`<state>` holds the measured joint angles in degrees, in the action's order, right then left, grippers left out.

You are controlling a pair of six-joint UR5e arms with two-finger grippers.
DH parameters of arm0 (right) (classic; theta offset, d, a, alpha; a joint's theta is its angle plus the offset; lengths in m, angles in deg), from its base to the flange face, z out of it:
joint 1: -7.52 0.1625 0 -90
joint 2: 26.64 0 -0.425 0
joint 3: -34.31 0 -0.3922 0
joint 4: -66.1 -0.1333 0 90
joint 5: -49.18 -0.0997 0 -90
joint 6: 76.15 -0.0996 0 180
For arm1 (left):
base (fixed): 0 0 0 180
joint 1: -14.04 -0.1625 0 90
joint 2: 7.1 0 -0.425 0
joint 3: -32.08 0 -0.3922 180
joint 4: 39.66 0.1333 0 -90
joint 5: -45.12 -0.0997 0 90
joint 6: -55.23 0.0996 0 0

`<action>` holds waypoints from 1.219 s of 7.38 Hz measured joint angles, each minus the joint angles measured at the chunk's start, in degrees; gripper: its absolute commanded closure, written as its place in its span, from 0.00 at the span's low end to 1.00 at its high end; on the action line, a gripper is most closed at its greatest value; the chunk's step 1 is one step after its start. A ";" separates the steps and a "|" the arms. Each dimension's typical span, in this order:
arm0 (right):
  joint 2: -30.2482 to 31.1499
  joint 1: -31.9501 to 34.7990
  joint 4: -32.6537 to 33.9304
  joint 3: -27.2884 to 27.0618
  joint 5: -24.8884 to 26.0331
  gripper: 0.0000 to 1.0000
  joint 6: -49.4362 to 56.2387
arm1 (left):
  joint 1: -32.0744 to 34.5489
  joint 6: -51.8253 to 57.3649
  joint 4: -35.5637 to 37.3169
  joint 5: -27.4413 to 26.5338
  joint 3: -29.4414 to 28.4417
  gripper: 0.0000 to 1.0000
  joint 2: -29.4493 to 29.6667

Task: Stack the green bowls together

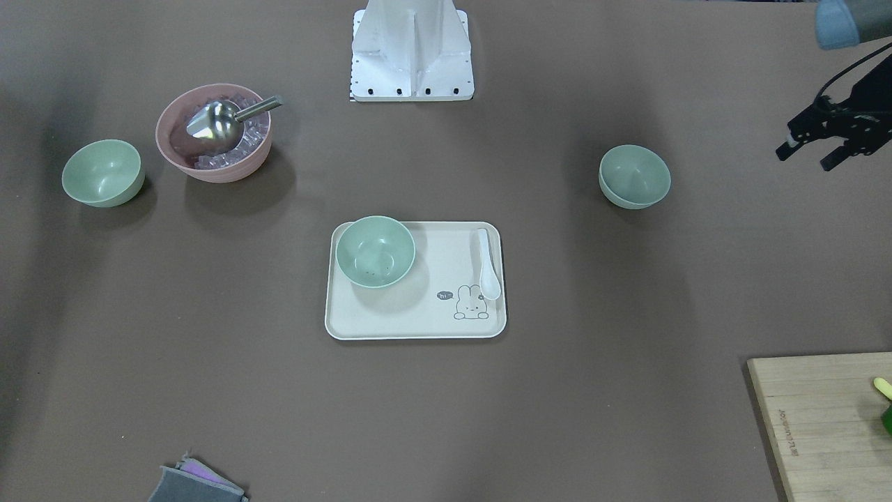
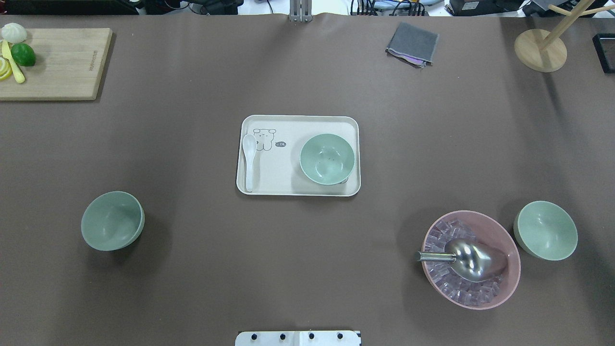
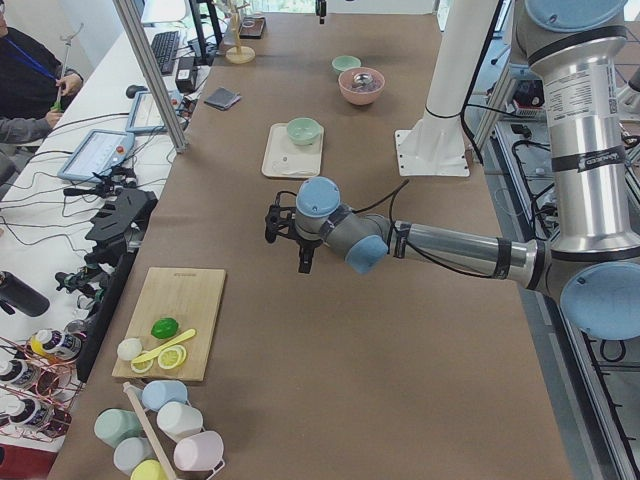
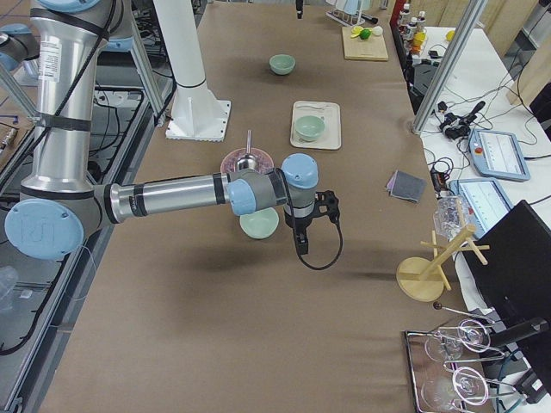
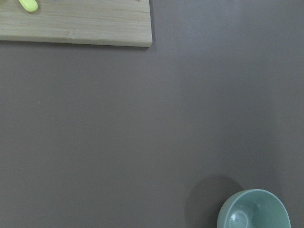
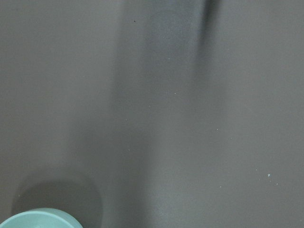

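Observation:
Three pale green bowls stand apart. One sits on the cream tray at the table's middle. One stands on the left half of the table. One stands on the right half, next to the pink bowl. My left gripper hovers open and empty beside the left bowl, toward the table's end; that bowl shows at the lower right of the left wrist view. My right gripper hangs above the table by the right bowl; it is open.
A pink ribbed bowl holds ice cubes and a metal scoop. A white spoon lies on the tray. A cutting board with a lime and lemon slices, a grey cloth and a wooden stand line the far edge.

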<state>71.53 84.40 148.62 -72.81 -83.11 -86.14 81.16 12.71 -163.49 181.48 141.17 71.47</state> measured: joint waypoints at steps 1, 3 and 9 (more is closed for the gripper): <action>0.03 -0.40 -0.05 -0.09 0.84 0.00 -1.18 | -5.17 -3.57 -0.42 -3.47 0.85 0.02 0.00; 0.15 -0.77 -0.77 -0.12 1.65 0.00 -2.07 | -15.00 -7.02 -0.54 -10.03 1.33 0.08 0.23; 0.43 -1.06 -2.10 -0.03 1.93 0.00 -2.09 | -23.72 -9.23 -0.45 -13.32 -1.94 1.00 3.68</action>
<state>71.96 83.34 146.52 -72.83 -81.18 -88.23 57.43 3.48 -163.94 168.17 139.23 75.15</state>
